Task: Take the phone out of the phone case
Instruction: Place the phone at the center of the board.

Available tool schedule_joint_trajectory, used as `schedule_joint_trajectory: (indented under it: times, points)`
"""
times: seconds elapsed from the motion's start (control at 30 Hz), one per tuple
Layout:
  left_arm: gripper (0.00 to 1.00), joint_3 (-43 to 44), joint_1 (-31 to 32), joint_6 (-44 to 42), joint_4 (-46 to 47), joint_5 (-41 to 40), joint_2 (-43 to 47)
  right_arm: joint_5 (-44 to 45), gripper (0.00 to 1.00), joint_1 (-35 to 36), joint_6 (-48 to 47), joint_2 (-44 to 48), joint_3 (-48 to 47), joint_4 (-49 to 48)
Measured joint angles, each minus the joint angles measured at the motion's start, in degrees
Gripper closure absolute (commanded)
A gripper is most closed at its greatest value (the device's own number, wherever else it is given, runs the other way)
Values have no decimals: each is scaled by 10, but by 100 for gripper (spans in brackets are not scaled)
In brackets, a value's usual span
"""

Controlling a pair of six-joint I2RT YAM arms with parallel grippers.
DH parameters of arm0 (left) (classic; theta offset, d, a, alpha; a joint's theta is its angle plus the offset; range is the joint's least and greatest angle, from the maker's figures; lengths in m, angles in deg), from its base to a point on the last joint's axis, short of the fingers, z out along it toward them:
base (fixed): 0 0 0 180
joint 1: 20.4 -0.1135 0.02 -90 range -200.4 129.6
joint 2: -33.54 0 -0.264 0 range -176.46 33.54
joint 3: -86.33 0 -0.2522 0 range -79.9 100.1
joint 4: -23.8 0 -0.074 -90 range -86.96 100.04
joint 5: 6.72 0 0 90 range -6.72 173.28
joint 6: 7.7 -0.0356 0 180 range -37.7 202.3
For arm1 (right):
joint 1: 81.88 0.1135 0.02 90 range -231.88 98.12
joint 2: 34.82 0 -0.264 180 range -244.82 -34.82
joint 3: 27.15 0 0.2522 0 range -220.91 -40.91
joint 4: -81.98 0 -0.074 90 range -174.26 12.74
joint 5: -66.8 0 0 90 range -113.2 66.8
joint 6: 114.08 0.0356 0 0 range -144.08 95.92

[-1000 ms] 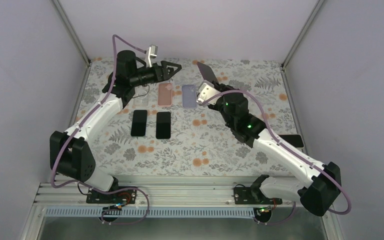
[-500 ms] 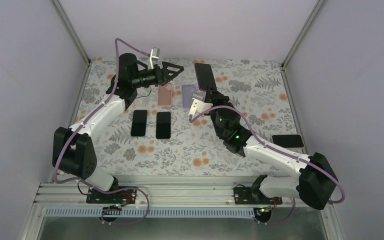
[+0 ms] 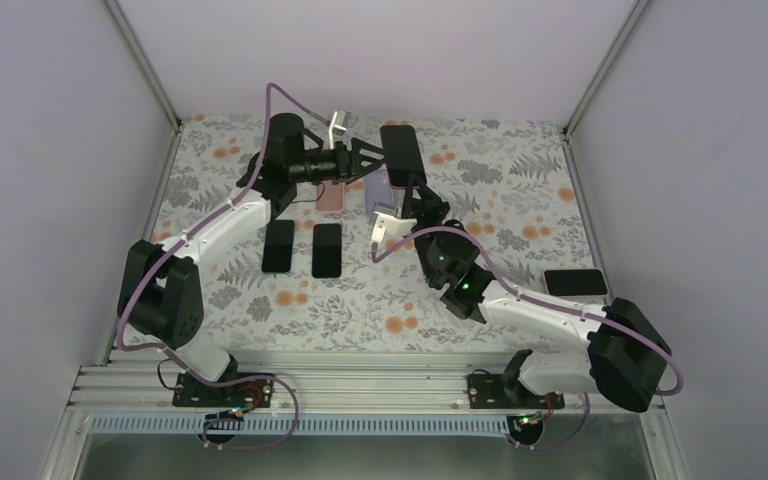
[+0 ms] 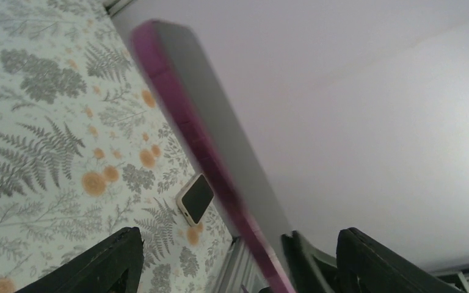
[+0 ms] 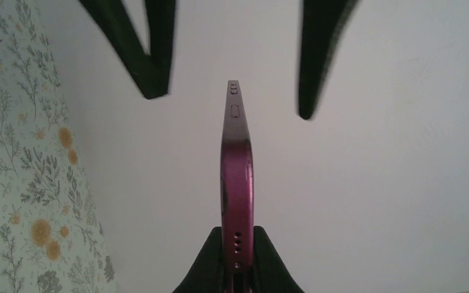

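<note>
Right gripper (image 5: 237, 247) clamps one end of the magenta phone case (image 5: 237, 177), held level in mid-air, screen up. The phone (image 5: 234, 104) still sits fully in the case, and the wide-open left gripper (image 3: 370, 165) should straddle it squarely before closing.

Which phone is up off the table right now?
The one in the magenta case, clamped by the right end effector; the other phones lie flat.

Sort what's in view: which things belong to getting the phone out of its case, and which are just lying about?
In the job: phone, magenta case, right gripper gripping it, left gripper, jaws open.
Lying about: left black phone, right black phone, pink case, lavender case, far-right phone.
</note>
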Motion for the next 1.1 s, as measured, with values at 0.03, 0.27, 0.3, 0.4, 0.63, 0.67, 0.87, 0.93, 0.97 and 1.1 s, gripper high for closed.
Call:
schedule_joint_trajectory:
  times: [0.03, 0.27, 0.3, 0.4, 0.63, 0.67, 0.87, 0.93, 0.97, 1.1]
  points:
    - [28, 3, 3, 0, 1, 1, 0, 0, 96, 3, -8, -2, 4, -6]
    - [53, 7, 7, 6, 14, 5, -7, 1, 96, 13, -35, -5, 16, -36]
    - [56, 7, 7, 6, 16, 5, -10, 1, 96, 14, -37, -6, 16, -38]
    - [66, 7, 9, 11, 24, 9, -23, 3, 96, 18, -45, -9, 19, -44]
    - [86, 7, 10, 31, 41, 19, -34, 4, 96, 19, -54, -18, 23, -44]
    - [89, 7, 10, 37, 42, 20, -34, 5, 95, 19, -56, -18, 24, -44]
    - [98, 6, 12, 56, 43, 25, -34, 6, 71, 22, -54, -18, 31, -47]
    - [98, 6, 12, 48, 42, 25, -35, 6, 57, 22, -50, -18, 31, -48]
    - [98, 6, 12, 42, 38, 25, -35, 6, 49, 22, -45, -18, 31, -47]
    - [98, 15, 13, -15, -10, 17, -34, 4, 23, 23, -20, -10, 31, -26]
